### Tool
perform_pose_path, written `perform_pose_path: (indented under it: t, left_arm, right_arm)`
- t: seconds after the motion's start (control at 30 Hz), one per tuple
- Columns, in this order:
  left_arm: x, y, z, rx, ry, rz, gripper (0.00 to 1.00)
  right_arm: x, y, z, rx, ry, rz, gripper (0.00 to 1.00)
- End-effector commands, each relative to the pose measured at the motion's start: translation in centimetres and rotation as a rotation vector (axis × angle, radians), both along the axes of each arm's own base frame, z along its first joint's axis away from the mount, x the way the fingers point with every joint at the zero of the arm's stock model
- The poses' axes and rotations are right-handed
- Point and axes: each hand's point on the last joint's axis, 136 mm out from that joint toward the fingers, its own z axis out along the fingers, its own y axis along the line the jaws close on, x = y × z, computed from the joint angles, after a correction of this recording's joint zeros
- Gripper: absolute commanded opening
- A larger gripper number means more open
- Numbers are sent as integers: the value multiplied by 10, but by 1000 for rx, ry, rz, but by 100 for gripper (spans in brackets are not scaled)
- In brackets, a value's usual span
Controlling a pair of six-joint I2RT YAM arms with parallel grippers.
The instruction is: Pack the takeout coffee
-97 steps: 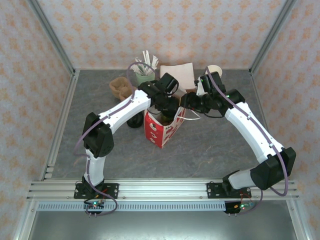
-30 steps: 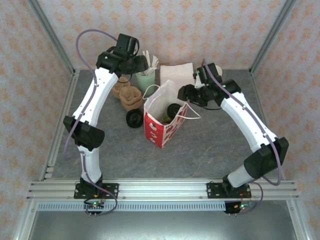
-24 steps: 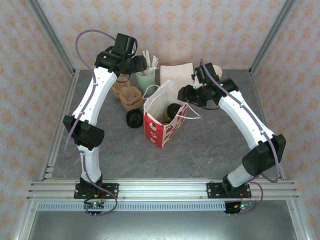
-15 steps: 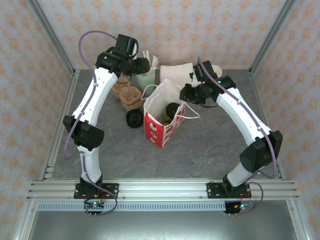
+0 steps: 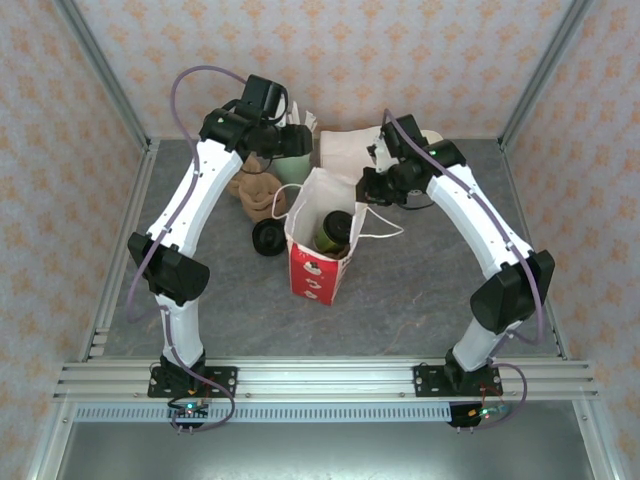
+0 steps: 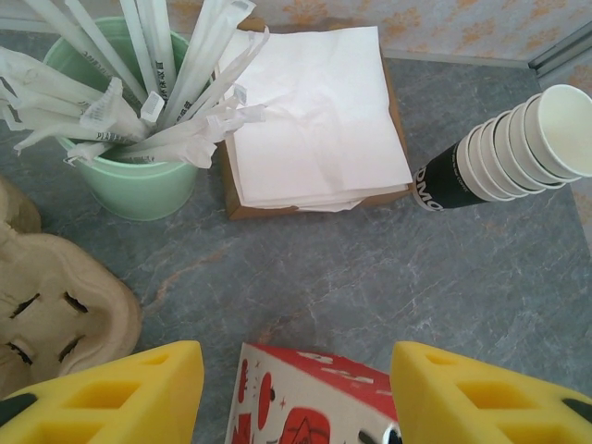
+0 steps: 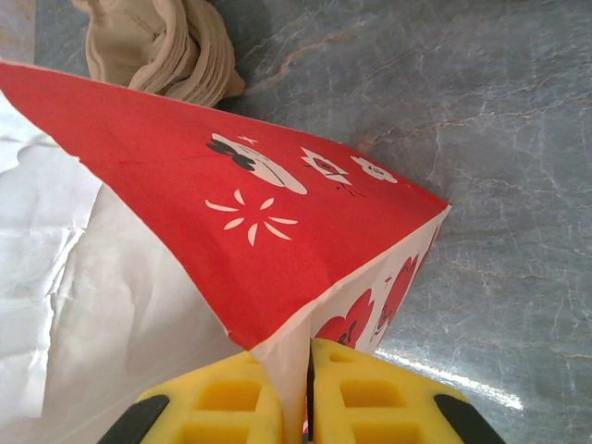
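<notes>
The red bag (image 5: 315, 270) now stands straighter, its rim pinched in the closed right gripper (image 7: 307, 370), coffee (image 5: 333, 230) inside; the left gripper (image 6: 296, 393) gapes empty, straw cup (image 6: 139, 180) and napkins (image 6: 319, 111) just ahead

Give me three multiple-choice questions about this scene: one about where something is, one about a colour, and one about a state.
1. Where is the takeout coffee?
A. on the napkins
B. inside the red paper bag
C. in a cup carrier

2. What colour is the cup holding the wrapped straws?
A. mint green
B. black
C. red

3. What is the right gripper doing?
A. open over bare table
B. holding a loose lid
C. shut on the bag's rim

Answers:
1 B, it sits down in the bag's open mouth.
2 A, the left wrist view shows it pale green.
3 C, its yellow fingers pinch the rim's corner.
</notes>
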Motion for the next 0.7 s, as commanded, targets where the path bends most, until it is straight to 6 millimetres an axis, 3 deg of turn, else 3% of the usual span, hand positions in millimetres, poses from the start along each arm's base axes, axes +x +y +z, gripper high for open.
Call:
perform_pose_path:
  t: [0.0,0.27,0.47,0.67]
  left_arm:
    - [-8,-3,11,-23,-7,-25,58]
    - [-4,3,-7,-57,33,1,61]
    - [1,8,-22,-70,65,28,60]
    - [7,7,-28,-79,82,35,60]
  right_arm:
    - [-11,6,9,16,22,56,15]
    - [-22,4,14,12,4,73,14]
    - [-22,1,38,33,-98,46,13]
    - [-29,-1,45,28,-134,46,13]
